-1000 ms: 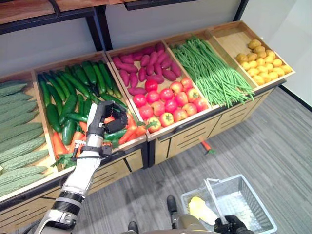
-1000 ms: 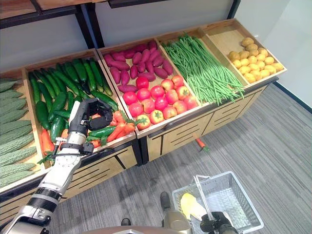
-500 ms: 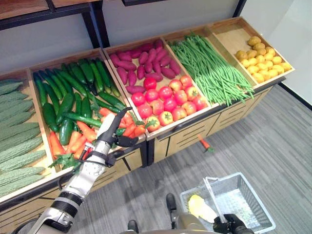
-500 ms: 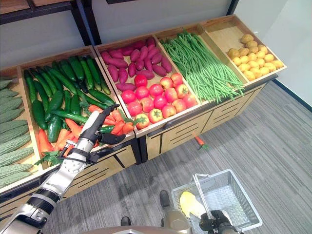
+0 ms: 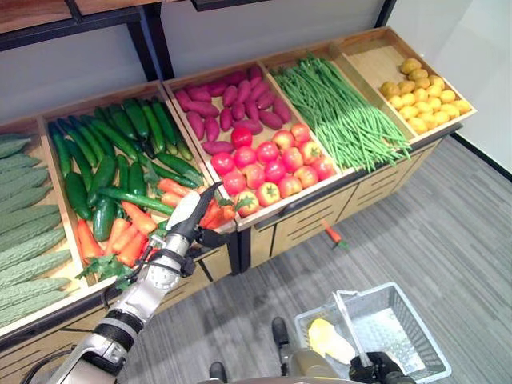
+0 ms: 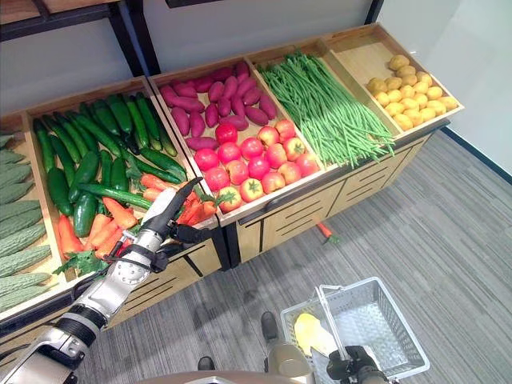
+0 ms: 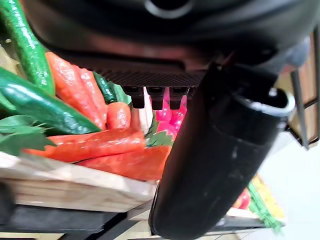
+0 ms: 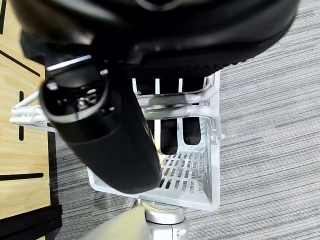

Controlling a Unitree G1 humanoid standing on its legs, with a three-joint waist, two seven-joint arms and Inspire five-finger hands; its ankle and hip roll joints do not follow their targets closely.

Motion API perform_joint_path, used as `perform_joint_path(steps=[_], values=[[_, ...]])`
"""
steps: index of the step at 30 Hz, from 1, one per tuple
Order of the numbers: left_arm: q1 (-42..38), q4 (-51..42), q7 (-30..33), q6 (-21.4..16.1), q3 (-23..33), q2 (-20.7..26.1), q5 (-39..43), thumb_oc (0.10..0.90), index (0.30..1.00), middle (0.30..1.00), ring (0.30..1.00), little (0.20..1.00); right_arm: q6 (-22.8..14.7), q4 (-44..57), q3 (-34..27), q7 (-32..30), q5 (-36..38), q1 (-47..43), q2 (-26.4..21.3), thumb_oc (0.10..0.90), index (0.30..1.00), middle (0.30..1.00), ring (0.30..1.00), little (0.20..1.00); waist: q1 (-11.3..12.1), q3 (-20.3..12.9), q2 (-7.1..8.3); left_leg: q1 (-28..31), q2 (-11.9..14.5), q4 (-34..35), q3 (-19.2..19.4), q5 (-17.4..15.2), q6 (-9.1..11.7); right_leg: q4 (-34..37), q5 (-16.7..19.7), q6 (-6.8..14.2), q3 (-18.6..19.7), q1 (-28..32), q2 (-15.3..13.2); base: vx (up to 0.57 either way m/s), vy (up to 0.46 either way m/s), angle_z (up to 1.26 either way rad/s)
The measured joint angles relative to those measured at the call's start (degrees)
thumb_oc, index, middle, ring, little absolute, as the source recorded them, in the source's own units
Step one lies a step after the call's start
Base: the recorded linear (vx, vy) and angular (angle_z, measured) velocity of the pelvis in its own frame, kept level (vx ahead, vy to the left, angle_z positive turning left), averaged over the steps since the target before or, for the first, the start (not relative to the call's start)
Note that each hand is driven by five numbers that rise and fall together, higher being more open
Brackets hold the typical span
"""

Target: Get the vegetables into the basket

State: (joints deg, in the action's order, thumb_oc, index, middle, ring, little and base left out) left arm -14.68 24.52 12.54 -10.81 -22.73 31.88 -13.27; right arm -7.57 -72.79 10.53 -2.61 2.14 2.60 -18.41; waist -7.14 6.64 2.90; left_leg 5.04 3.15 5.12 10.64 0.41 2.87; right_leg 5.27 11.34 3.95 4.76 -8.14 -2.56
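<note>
You are reaching with the left hand, and it is hovering over the front edge of the crate that holds cucumbers at the back and carrots at the front; the fingers are stretched out straight and holding nothing. The carrots are lying beneath and on both sides of the fingers, their long axes running roughly from the crate's front toward its back, so they are pointing much the same way as the fingers, and I judge a turn of the wrist would be needed to close across one. This hand is far nearer the vegetables than the right hand, which is curling its fingers round the handle of the white basket down on the floor, well apart from the crates; a yellow item is already lying in it. Compared with a second ago, the left hand is sitting lower and nearer the crate's front lip, and its fingers are now straight instead of bent over the carrots.
</note>
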Motion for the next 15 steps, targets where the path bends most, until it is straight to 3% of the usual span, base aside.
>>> perform_joint_path(steps=[8,15], values=[[-0.18,2.64,3.49,1.86,0.02,0.09,-4.88,0.900,1.000,1.000,1.000,1.000,0.00,-0.21,0.01,-0.35,0.01,0.04,0.03,0.400,0.300,0.300,0.300,0.300,0.21,0.00,0.00,-0.02,0.00,0.00,0.00,0.00,0.00,0.00,0.01,0.00,0.00,-0.01,0.01,0.00,0.000,0.00],[-0.31,3.14,6.12,2.99,0.24,3.70,-11.77,0.900,1.000,1.000,1.000,1.000,-0.11,-0.20,0.09,-0.96,0.04,0.11,0.04,0.400,0.300,0.300,0.300,0.300,0.44,-0.02,0.03,-0.52,0.05,0.22,-0.01,-0.01,0.02,0.00,0.01,-0.02,-0.04,-0.49,0.03,0.00,0.000,0.00]])
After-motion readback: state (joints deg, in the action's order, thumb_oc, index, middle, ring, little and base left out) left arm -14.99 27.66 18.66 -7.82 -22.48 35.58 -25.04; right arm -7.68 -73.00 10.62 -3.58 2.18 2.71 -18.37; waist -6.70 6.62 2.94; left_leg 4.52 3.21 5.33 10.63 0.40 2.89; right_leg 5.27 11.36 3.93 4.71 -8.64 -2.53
